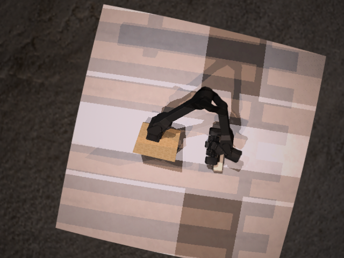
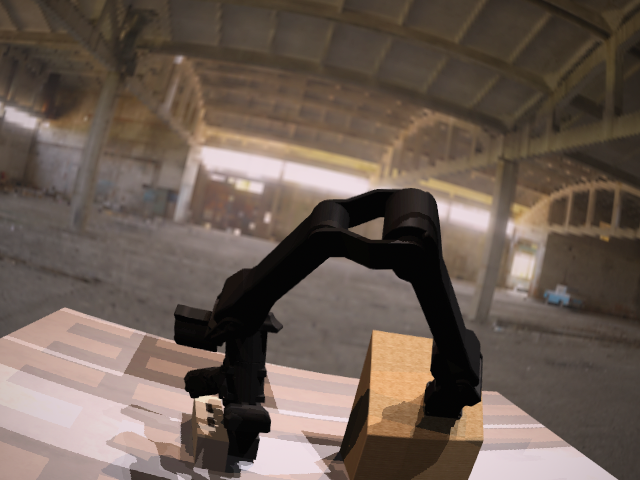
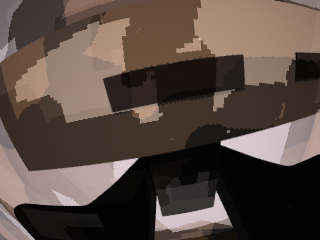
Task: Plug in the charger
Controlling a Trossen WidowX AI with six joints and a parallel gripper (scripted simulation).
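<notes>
The beige power strip [image 1: 217, 167] [image 2: 202, 439] [image 3: 75, 147] stands on the table, mostly hidden by the gripper in the top and exterior views. The wrist view shows one dark recess whole and part of another at the right edge. My gripper [image 1: 212, 145] [image 3: 177, 152] points down close beside the strip. It is shut on a dark grey block [image 3: 186, 192], which looks like the charger. In the wrist view, the block lies just below the strip's near edge. Its prongs are not visible, and I cannot tell whether it touches the strip.
The arm's base stands on a wooden block [image 1: 157, 147] [image 2: 392, 356], left of the strip in the top view and right of it in the exterior view. The patterned table [image 1: 110, 124] [image 2: 299, 449] carries strong shadows from the arm.
</notes>
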